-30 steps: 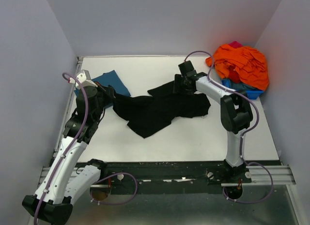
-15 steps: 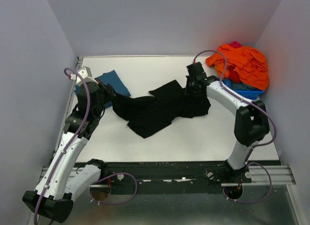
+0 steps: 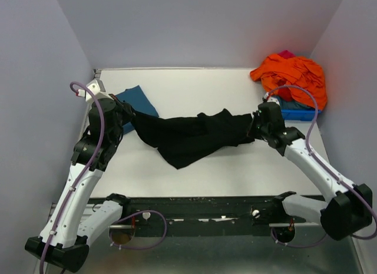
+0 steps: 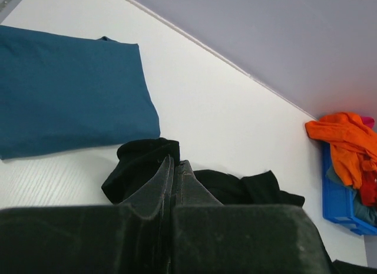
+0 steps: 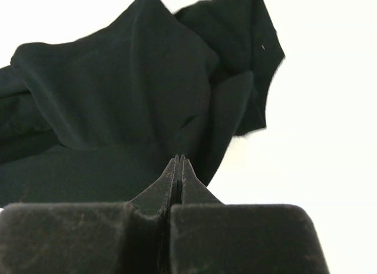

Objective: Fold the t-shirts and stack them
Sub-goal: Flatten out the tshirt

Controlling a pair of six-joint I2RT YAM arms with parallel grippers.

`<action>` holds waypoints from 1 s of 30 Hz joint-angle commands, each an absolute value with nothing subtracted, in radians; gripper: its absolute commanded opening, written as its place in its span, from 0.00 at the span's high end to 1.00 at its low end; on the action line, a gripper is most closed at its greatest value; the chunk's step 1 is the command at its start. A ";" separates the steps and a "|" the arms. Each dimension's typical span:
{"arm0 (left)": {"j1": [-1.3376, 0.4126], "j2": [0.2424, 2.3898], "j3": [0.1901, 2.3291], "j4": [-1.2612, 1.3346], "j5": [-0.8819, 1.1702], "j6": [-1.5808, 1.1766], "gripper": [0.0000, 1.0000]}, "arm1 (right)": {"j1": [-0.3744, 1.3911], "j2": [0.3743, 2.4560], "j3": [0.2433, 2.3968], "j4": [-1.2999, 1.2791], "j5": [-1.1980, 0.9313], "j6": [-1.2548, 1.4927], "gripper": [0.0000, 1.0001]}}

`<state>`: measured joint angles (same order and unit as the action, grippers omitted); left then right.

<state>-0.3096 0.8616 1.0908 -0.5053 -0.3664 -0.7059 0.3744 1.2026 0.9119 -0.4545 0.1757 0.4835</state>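
Spanning the middle of the white table (image 3: 235,168), the black t-shirt (image 3: 188,135) is stretched between both arms, its lower part sagging onto the surface. Orange clothes (image 3: 294,76) heap over a blue bin (image 3: 297,114) in the far right corner. The teal t-shirt (image 3: 141,100) lies folded flat at far left. The left fingers (image 4: 154,191) are pinched tight on the black t-shirt's left end; the right fingers (image 5: 165,182) are clamped on its right end.

Setting: robot lab test cell. White tabletop (image 3: 235,174), boxed on three sides by plain lilac panels (image 3: 200,26). Metal rail (image 3: 206,204) along near edge, bearing left arm (image 3: 79,180) and right arm (image 3: 315,168); purple cables (image 3: 147,213) looped below. Blue bin (image 3: 297,114), far right corner.
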 commanded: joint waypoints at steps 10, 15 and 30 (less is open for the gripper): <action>-0.307 0.893 1.048 -0.473 -0.355 -0.716 1.00 | 0.356 0.736 0.501 -0.391 0.007 0.683 0.47; -0.307 0.913 1.035 -0.448 -0.322 -0.724 1.00 | 0.379 0.957 0.644 -0.333 -0.101 0.551 0.43; -0.307 0.890 1.057 -0.482 -0.341 -0.696 1.00 | 0.581 1.630 1.215 -0.420 0.140 0.405 0.33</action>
